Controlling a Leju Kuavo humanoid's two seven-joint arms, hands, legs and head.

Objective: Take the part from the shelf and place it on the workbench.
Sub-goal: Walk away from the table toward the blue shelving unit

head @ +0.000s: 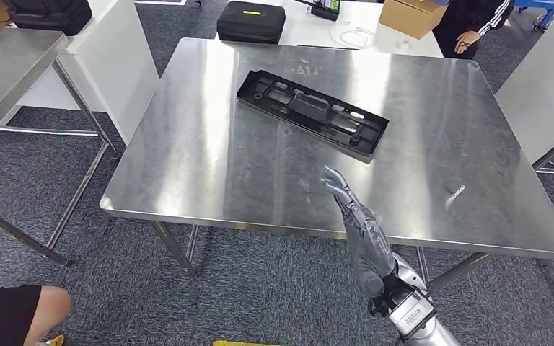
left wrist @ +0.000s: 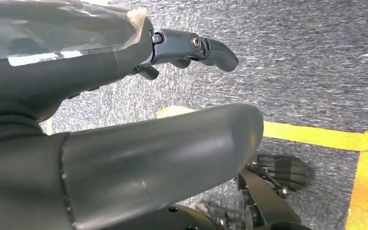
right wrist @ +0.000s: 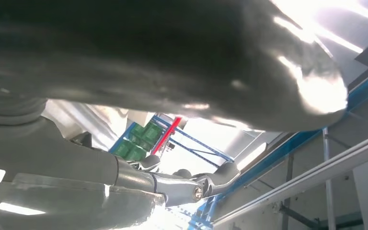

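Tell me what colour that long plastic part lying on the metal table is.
Black part; clearest in the head view.

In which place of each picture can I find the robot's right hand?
Head view: right hand low, right of centre, over the workbench near edge.
Right wrist view: it enters from the left edge.
Left wrist view: not here; that is the left hand.
Shared landmark: grey carpet.

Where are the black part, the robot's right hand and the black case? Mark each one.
black part [head: 311, 114]: head view, on its middle section, lying flat on the steel workbench.
right hand [head: 359, 223]: head view, on the palm, over the workbench's near edge.
black case [head: 252, 20]: head view, on its lid.
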